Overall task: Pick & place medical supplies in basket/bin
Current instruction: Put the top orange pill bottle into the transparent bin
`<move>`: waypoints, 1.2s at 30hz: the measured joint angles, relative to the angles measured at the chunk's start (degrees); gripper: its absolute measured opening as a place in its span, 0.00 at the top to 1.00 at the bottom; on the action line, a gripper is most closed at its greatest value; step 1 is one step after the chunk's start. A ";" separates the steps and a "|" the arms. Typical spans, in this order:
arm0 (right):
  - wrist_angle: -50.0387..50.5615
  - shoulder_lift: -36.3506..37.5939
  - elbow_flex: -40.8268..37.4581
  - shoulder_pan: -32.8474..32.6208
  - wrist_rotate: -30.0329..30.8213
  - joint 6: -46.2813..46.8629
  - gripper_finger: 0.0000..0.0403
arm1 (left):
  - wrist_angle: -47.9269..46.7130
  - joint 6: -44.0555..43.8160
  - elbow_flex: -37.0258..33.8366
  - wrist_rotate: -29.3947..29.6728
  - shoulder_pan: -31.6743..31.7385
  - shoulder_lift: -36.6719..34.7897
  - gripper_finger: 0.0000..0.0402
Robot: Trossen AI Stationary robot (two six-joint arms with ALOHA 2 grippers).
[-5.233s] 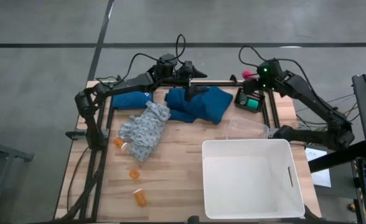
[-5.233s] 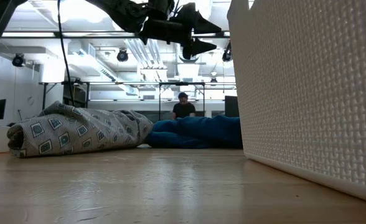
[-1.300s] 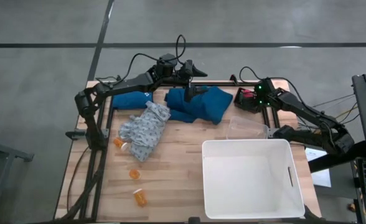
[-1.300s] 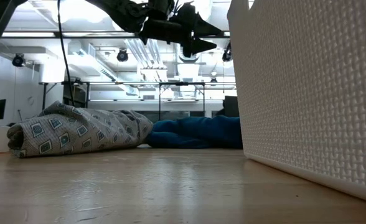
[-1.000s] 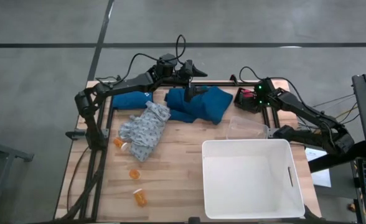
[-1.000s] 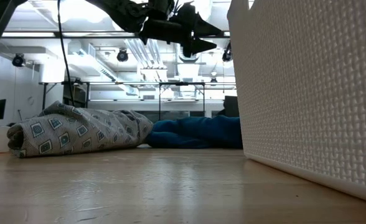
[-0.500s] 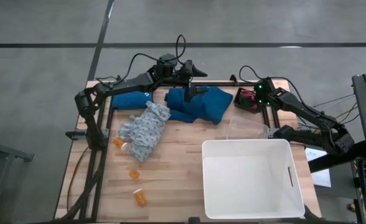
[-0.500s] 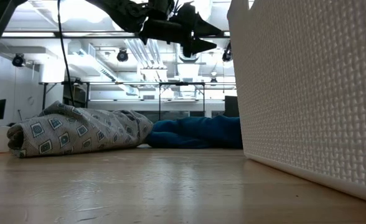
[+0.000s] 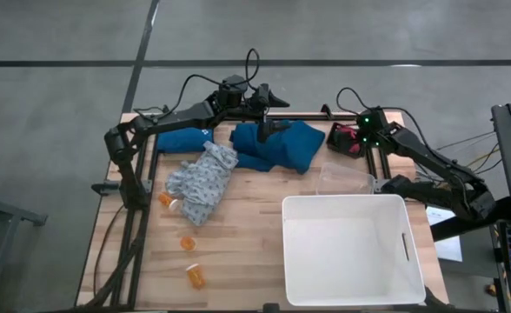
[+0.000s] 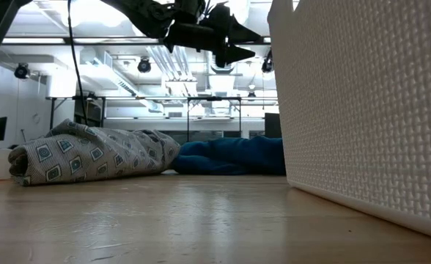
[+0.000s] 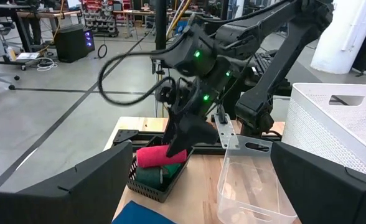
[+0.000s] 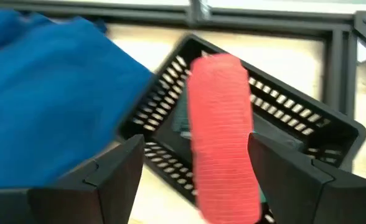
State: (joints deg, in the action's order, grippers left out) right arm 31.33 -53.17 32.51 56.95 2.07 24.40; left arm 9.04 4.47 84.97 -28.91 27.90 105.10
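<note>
The pink-red cylinder [image 12: 221, 137] lies tilted in a black slotted tray [image 9: 342, 145] at the far right, on top of green blocks [image 11: 155, 173]. My right gripper [image 12: 195, 142] hangs open just above it, its fingers set wider than the cylinder. My left gripper [image 9: 271, 117] hovers open above the dark teal garment [image 9: 282, 146] at the far edge. The pale patterned garment [image 9: 202, 181] lies bunched to the left. Two orange pill bottles [image 9: 188, 243] lie on their sides and one stands on end toward the near left. The white tub [image 9: 342, 252] stands near right.
A clear plastic container [image 9: 347, 178] sits between the black tray and the tub. A second folded blue cloth [image 9: 182, 139] lies at the far left. A black metal frame [image 9: 303, 114] runs along the far edge. The tub wall [image 10: 362, 110] fills the right of the low view.
My right gripper has come down toward the black tray. The pink-red cylinder is now in the tray.
</note>
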 joint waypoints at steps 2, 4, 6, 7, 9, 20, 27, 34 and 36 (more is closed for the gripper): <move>-0.03 2.14 0.30 -0.04 -0.87 0.08 0.32 | 0.00 -0.02 -0.01 -0.01 0.00 0.00 0.04; -0.15 4.69 0.82 -0.04 -1.21 0.06 0.33 | 0.00 -0.02 -0.01 -0.01 0.00 0.00 0.04; -0.30 7.48 1.38 -0.04 -1.22 -0.34 0.34 | 0.00 -0.02 -0.01 -0.01 0.00 0.00 0.03; -0.32 8.87 1.74 -0.04 -1.21 -0.80 0.35 | 0.00 -0.02 0.00 -0.02 0.00 0.00 0.03; -0.44 11.73 2.44 -0.04 -1.75 -1.79 0.36 | 0.00 -0.02 0.00 0.00 0.00 0.00 0.03; -7.97 23.61 2.93 -0.07 -12.13 -2.45 0.37 | -0.02 -0.04 0.00 -0.02 0.00 0.00 0.03; -14.03 25.45 2.91 -1.05 -22.88 -2.59 0.38 | 0.00 -0.04 0.00 -0.02 0.00 0.00 0.04; -16.23 24.54 2.82 -7.07 -27.60 -4.79 0.38 | -0.32 -0.03 0.00 -0.02 -0.02 0.00 0.03; -17.56 24.42 2.64 -9.51 -27.44 -5.18 0.38 | -0.33 -0.02 -0.02 -0.02 -0.02 0.00 0.03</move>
State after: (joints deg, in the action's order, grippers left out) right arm 13.77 -28.75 35.15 47.44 -25.37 19.22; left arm 8.71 4.45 84.95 -28.93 27.88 105.10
